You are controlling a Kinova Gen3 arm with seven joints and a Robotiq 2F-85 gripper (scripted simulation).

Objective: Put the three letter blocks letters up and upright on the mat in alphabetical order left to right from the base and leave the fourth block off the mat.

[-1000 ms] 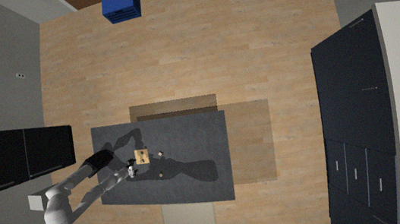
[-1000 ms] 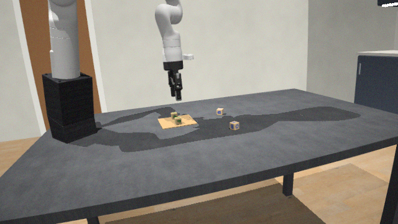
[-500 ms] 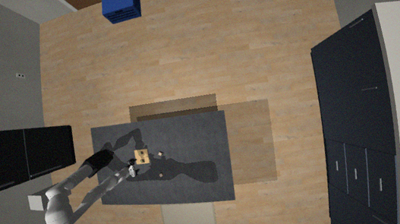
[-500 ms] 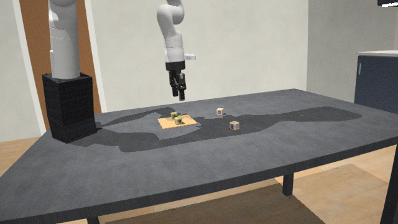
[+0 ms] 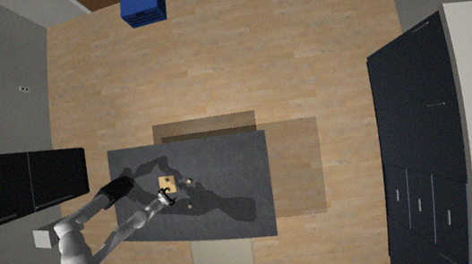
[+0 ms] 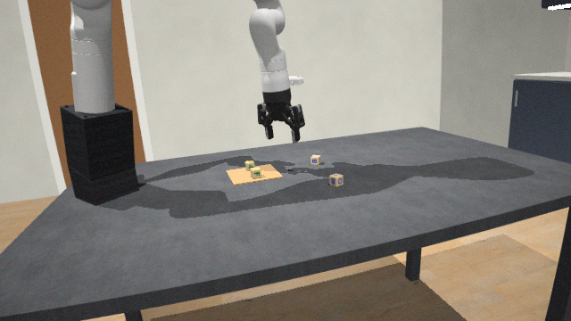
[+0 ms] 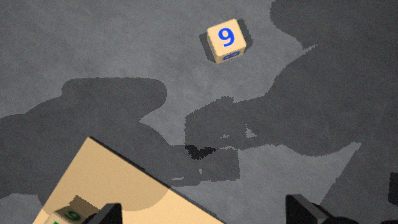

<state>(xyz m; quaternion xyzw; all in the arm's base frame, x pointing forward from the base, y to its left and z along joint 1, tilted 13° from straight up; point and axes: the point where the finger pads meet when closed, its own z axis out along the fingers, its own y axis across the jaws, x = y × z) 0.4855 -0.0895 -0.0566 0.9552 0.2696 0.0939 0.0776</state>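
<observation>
Gripper (image 5: pixel 166 198) (image 6: pixel 282 136) (image 7: pixel 204 209) above table (image 5: pixel 231 172) (image 6: pixel 187 250) (image 7: pixel 165 30), fingers wide apart, nothing between. Two green-marked blocks on mat (image 5: pixel 173 182) (image 6: pixel 236 177) (image 7: pixel 125 175); two blue-marked off it.

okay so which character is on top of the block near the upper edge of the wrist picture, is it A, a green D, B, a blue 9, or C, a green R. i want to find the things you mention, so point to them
B: the block (image 5: pixel 189 181) (image 6: pixel 315 160) (image 7: pixel 226 39) there shows a blue 9 on its upper face.
</observation>
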